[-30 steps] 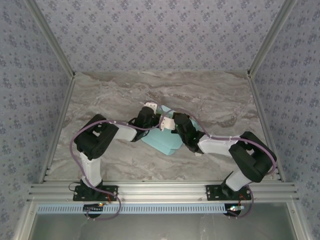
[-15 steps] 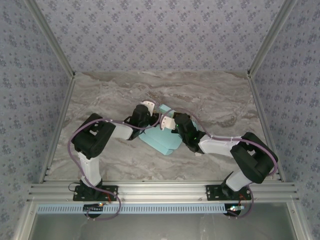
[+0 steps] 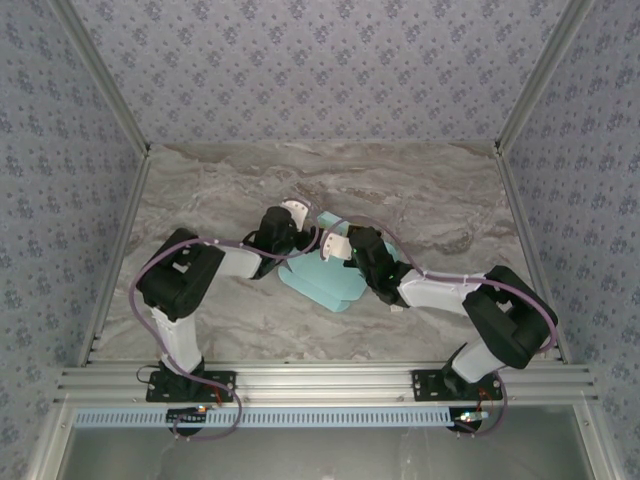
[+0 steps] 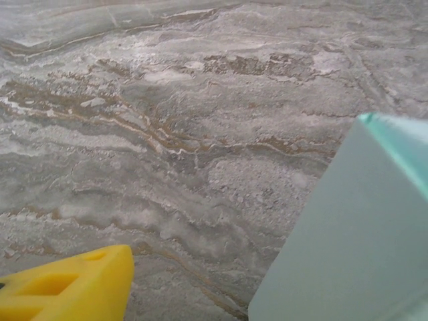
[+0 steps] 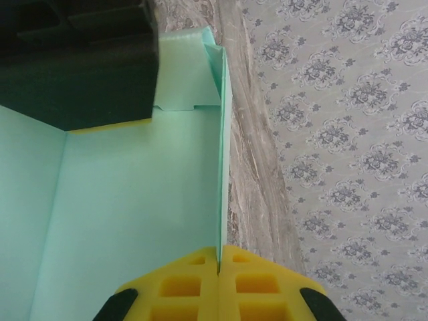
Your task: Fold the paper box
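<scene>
The paper box [image 3: 322, 283] is pale turquoise card lying partly folded mid-table between the two arms. My right gripper [image 5: 219, 262] is shut on the edge of one upright wall of the paper box [image 5: 134, 200], its yellow fingertips pressed together on the thin card. My left gripper [image 3: 288, 228] stands at the box's far left corner, open, with nothing in it. In the left wrist view one yellow finger [image 4: 70, 287] shows at the lower left, and a panel of the paper box [image 4: 354, 234] rises at the right, apart from that finger.
The marble-patterned table [image 3: 420, 190] is bounded by patterned walls and aluminium rails [image 3: 330, 380] at the near edge. The black body of the left gripper [image 5: 73, 60] sits close above the box's inner floor in the right wrist view.
My left gripper has opened and let go of the box. The right gripper has kept its hold and barely moved.
</scene>
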Robot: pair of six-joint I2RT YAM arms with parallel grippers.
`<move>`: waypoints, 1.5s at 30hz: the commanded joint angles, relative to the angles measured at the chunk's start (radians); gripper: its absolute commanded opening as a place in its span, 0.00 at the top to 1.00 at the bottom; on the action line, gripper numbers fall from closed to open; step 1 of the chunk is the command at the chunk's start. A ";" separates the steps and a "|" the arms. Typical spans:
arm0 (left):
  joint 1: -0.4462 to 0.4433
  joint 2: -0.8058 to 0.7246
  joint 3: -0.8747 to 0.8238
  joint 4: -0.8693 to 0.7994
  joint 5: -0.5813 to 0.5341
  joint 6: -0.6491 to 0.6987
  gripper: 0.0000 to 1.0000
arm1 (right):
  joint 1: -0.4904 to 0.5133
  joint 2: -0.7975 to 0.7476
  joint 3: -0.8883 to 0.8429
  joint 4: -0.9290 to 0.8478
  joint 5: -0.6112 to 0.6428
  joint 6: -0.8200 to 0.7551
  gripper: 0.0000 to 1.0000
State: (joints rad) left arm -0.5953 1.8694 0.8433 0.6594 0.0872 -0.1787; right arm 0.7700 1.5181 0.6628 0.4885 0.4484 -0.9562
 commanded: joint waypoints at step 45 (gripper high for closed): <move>0.008 -0.035 0.004 0.010 -0.203 -0.014 0.53 | -0.007 -0.025 0.004 -0.087 -0.002 0.032 0.96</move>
State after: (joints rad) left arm -0.6621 1.8473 0.8642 0.6445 -0.0879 -0.2062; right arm 0.7654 1.5181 0.6724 0.4820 0.4297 -0.9306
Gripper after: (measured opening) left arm 0.458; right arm 0.061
